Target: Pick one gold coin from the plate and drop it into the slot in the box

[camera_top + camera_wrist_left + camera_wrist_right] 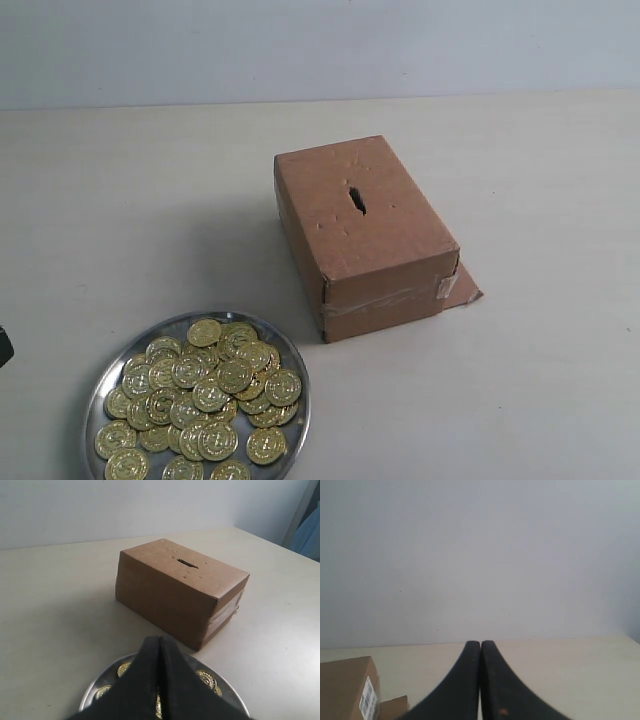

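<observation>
Coins (200,395) fill the plate (97,390), low and left on the counter (540,380) in the exterior view, just beside the box (390,250), whose slot (356,199) faces up. Left gripper (160,641), closed tight and empty, is held back short of the plate, with the box beyond it. Right gripper (480,644), also closed, points elsewhere. The left arm is probably the nearer one.

- You have a pale cream table (120,200) under everything, plain and matte.
- Along its far edge you see a blank grey-white wall (300,40).
- Past the table's edge, the left wrist view shows you a light blue thing (311,532), too cut off to name.
</observation>
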